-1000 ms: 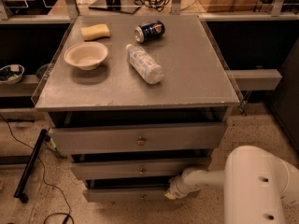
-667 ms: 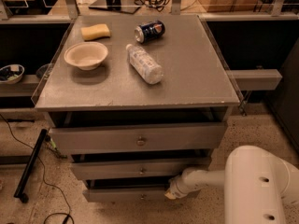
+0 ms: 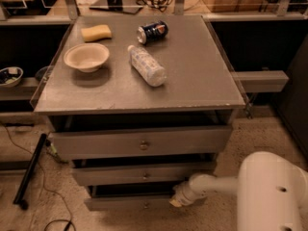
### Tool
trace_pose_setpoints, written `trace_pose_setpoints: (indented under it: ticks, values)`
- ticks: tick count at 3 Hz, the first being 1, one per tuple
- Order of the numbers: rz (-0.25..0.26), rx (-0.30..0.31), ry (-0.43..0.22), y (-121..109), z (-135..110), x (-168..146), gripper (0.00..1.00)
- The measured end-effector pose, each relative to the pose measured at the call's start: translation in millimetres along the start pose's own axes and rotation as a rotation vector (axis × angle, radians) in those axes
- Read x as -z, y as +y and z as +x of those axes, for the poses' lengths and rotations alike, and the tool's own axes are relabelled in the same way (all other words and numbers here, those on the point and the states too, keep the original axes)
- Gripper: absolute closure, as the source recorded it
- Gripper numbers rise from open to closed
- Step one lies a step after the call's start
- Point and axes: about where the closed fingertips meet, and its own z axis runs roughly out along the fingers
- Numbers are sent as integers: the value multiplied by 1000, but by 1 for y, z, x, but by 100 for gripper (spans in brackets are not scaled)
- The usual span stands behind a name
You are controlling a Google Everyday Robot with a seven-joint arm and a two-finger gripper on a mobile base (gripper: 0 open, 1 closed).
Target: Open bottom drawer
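Down near the speckled floor (image 3: 269,134), your gripper (image 3: 177,200) sits at the right side of the bottom drawer (image 3: 120,204), just beside its knob (image 3: 146,206); can't tell if it's open or clamped. If it's off the knob, a pull could slip or jerk the cabinet (image 3: 192,88). Up top, 1 bowl (image 3: 86,57) looks empty; the bottle (image 3: 147,65) and can (image 3: 152,32) lie on their sides and might roll.

A: gripper (image 3: 176,200) sits at the right end of the bottom drawer (image 3: 127,204) front. Can't tell if it's touching.
B: ack. Arm (image 3: 269,191) is cut off at the right and bottom edges, and the can (image 3: 153,32) label is unreadable.
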Motion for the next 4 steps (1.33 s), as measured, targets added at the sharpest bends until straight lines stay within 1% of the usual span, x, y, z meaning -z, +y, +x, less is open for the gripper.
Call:
trace_pose_setpoints:
  ticks: [1,2,3,4]
  values:
    - [-34,-69,-70,53,32,56,100]
    - [-32,-75,-71,54,36,57,100]
    - [-32,-75,-71,54,36,57,82]
    - [-32,-75,-71,54,36,57,58]
